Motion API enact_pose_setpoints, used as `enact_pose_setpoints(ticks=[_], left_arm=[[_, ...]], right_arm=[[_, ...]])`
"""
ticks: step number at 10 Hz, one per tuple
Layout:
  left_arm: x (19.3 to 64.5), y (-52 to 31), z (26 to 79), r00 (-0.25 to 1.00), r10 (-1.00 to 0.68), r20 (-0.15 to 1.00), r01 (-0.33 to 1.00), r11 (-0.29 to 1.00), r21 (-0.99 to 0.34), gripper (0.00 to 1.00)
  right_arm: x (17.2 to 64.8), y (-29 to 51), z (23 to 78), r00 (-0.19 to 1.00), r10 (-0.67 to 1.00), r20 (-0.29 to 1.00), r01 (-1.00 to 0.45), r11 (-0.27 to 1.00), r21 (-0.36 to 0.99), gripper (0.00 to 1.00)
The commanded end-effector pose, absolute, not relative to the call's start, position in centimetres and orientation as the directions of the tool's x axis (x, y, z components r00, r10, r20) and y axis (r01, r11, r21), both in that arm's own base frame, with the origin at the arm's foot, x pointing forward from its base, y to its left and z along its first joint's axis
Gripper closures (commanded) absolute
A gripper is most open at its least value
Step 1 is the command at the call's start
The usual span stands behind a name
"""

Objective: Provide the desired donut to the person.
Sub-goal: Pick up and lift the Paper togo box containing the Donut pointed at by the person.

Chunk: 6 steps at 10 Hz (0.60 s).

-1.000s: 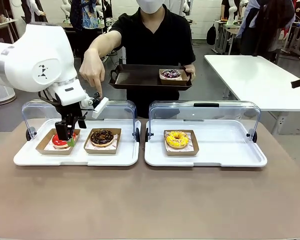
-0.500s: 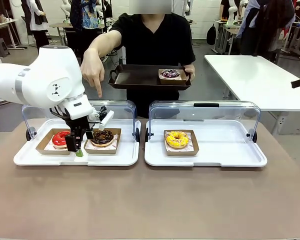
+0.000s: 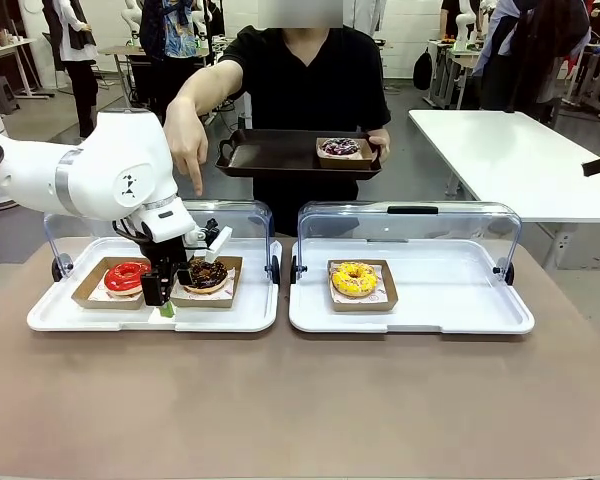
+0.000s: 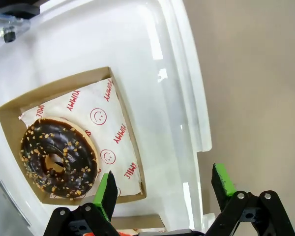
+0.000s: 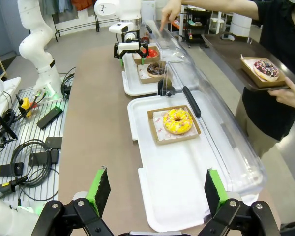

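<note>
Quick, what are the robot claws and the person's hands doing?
Left gripper: open, holding nothing.
Right gripper: open, holding nothing.
Person's pointing hand: empty, finger pointing down.
Person's other hand: holding a dark tray.

front: fixed, robot's side, faces across table (image 3: pixel 300 400) to person (image 3: pixel 300 90), mid-range | left wrist: close, straight down on choc donut (image 4: pixel 58 163) and left tray (image 4: pixel 177 98) | right wrist: high, far, looks along table over right tray (image 5: pixel 177 187) | shared: choc donut in all three; front+right wrist share both trays, person
</note>
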State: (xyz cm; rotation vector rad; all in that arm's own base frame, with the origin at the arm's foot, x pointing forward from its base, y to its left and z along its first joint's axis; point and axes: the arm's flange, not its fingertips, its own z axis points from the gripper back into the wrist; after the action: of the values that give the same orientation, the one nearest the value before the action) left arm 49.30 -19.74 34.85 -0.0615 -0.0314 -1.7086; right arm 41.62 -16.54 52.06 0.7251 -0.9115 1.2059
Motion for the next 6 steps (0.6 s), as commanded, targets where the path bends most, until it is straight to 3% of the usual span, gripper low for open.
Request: enact_pose_setpoints(ticks=[1,6], left_arm=[[50.49,-19.7,34.75,-0.09,-0.995,0.05,0.995,-0.091,-0.035,0.0],[50.97,-19.26,33.97,-0.065,-0.997,0.044,0.996,-0.068,-0.063,0.0]], right_arm=[[41.66,-16.44,52.12,0.099,0.438,0.894,-0.975,0.221,0.0,0.0],[41.66,-16.44,52.12,0.099,0.438,0.894,-0.975,0.221,0.0,0.0]])
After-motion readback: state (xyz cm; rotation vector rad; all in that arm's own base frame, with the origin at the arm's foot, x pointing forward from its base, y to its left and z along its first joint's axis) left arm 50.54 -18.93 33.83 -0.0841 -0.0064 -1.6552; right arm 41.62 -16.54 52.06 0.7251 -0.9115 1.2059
